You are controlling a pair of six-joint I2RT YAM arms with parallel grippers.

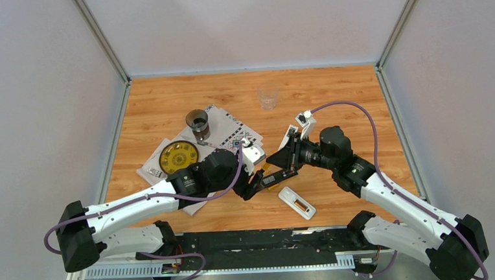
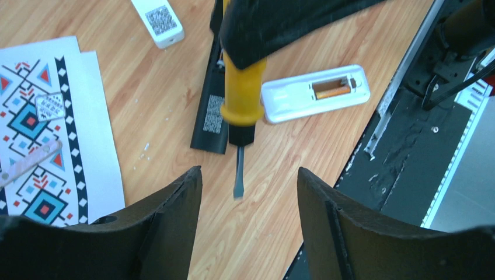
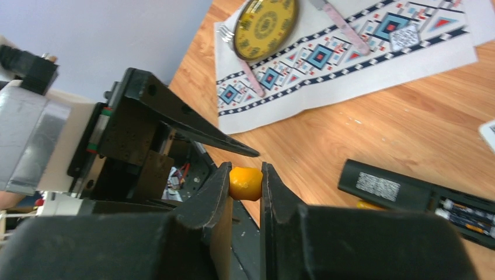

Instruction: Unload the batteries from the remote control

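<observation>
Across the middle of the top view, a wooden bench (image 1: 164,99). In from lower left, the left arm (image 1: 139,208); in from lower right, the right arm (image 1: 398,199); both meeting just below centre. Wide apart and holding nothing, the left jaws, with the tool's blade hanging just above their gap in the left wrist view, untouched. Narrow and clamped on the orange handle of the screwdriver (image 2: 241,96), the right jaws, at lower centre of the right wrist view. Left of centre in the top view, a patterned mat (image 1: 226,125) with a yellow plate (image 1: 178,157) on its lower-left part. At upper centre of the left wrist view, the black remote (image 2: 211,111), flat on the bench, its open bay holding batteries (image 3: 467,213) at the right edge of the right wrist view. Just below and right of centre in the top view, the white remote (image 1: 297,203), cover off, one orange-gold battery (image 2: 333,89) lying in its bay. At the top edge of the left wrist view, a second white remote (image 2: 157,20).
</observation>
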